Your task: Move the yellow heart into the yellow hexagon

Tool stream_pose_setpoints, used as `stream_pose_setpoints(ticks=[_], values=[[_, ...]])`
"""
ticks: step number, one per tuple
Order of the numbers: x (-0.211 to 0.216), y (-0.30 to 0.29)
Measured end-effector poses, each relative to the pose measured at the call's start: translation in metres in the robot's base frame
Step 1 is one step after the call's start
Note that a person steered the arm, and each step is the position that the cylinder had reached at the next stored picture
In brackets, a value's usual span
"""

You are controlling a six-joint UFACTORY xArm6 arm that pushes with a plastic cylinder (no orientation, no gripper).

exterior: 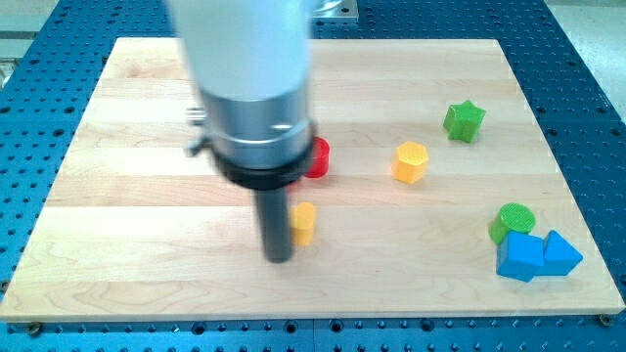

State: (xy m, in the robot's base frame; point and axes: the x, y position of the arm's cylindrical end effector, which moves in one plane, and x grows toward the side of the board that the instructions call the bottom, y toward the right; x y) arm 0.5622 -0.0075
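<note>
The yellow heart lies near the board's middle, partly hidden behind my rod. My tip rests on the board just left of and slightly below the heart, touching or nearly touching it. The yellow hexagon stands to the view's right and a little higher than the heart, well apart from it.
A red block sits half hidden behind the arm, above the heart. A green star is at the upper right. A green round block, a blue block and a blue triangle cluster at the lower right on the wooden board.
</note>
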Motion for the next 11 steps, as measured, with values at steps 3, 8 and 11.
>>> stream_pose_setpoints(ticks=[3, 8, 11], values=[[0.029, -0.034], [-0.08, 0.044], [-0.048, 0.121]])
